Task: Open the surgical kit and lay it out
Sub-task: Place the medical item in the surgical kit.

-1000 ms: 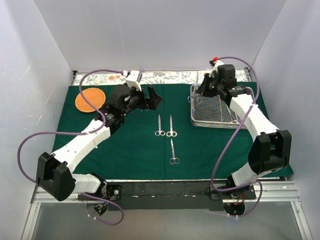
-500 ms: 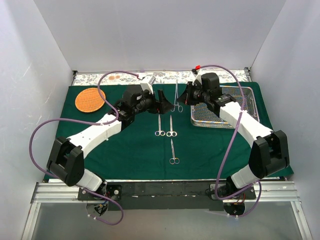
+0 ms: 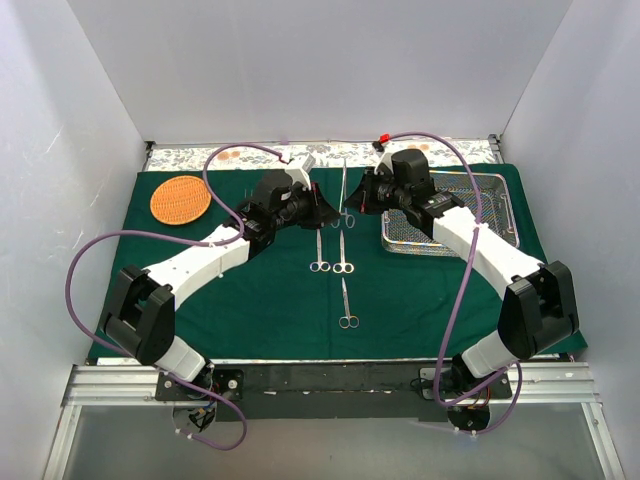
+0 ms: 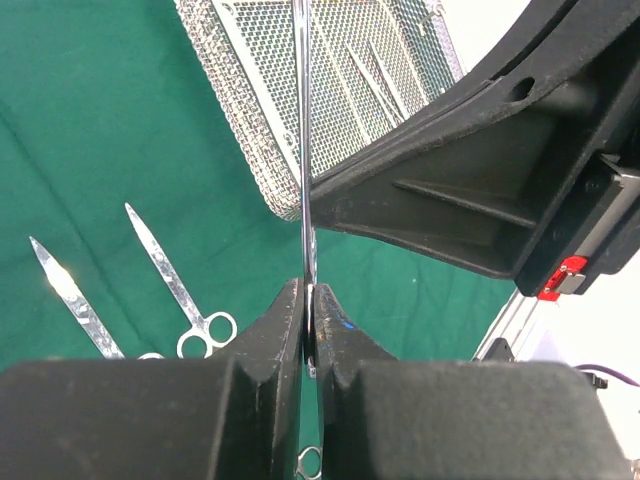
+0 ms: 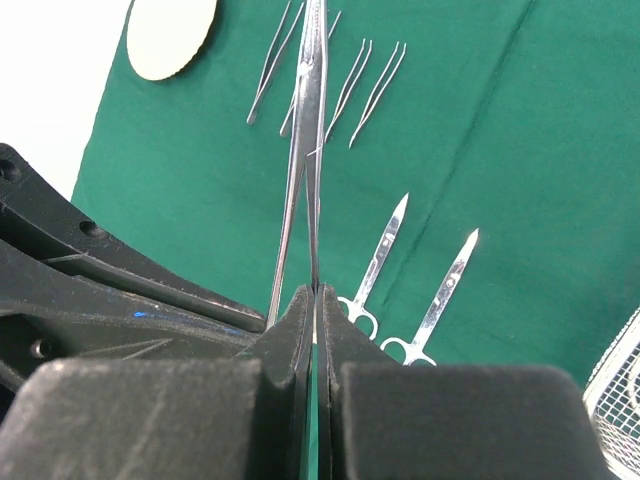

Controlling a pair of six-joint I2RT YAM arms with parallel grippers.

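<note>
The dark green cloth (image 3: 260, 300) lies spread flat over the table. At its back right stands the wire-mesh tray (image 3: 495, 195), with thin steel pieces still in it (image 4: 375, 70). Over the middle of the cloth a long forceps (image 3: 345, 185) hangs in the air. My right gripper (image 3: 360, 203) is shut on one handle of the forceps (image 5: 312, 120). My left gripper (image 3: 333, 212) is shut on the same forceps (image 4: 303, 150) from the other side, its jaws tight on the steel. Three scissors (image 3: 320, 250) (image 3: 343, 250) (image 3: 347, 305) lie on the cloth below.
A round orange mat (image 3: 180, 198) sits at the cloth's back left corner. Several tweezers (image 5: 350, 80) lie in a row on the cloth behind the left arm. A patterned strip (image 3: 200, 157) runs along the back edge, and white walls close in three sides.
My right gripper carried the forceps left from over the tray to the middle. My left gripper swung right to meet it and went from wide open to shut on the forceps.
</note>
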